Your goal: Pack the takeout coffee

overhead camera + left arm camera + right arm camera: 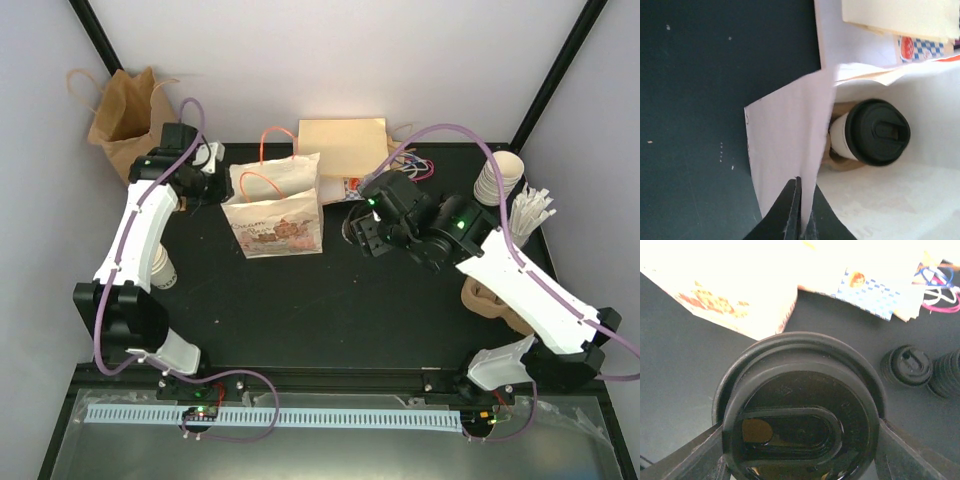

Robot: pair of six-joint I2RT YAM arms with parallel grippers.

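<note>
Closest to the lens, filling the lower half of the right wrist view: black lid of the coffee [800, 390], clamped from 3 and 9 o'clock by the right gripper [800, 452], fingers closed on the cup below the lid rim, lid level. Lifted well off the table [330, 320]. From above, held near the bag [275, 215] at its 3 o'clock, not yet over the mouth. At the bag's 9 o'clock side, left gripper [801, 185] pinched tight on the paper rim, pulling the mouth open. Already inside, a bagged cup [875, 132], lidded, with bare bag floor showing toward 5 o'clock of it in the left wrist view. Probably the carry-over and drop-in step. Raise the coffee well clear of the paper rim before travelling toward 9 o'clock, since a catch on that thin wall would likely fold the bag or tip it. Keep the cup upright throughout. Steer clear of the orange handles [270, 150] at the bag's 12 o'clock. Lower onto free floor beside the bagged cup, never onto its lid. Hold the left pinch until the cup is seated. Open the right fingers only once the base is supported, then withdraw straight up. Ignore the loose lids [907, 365] at 2 o'clock of the held cup.
</note>
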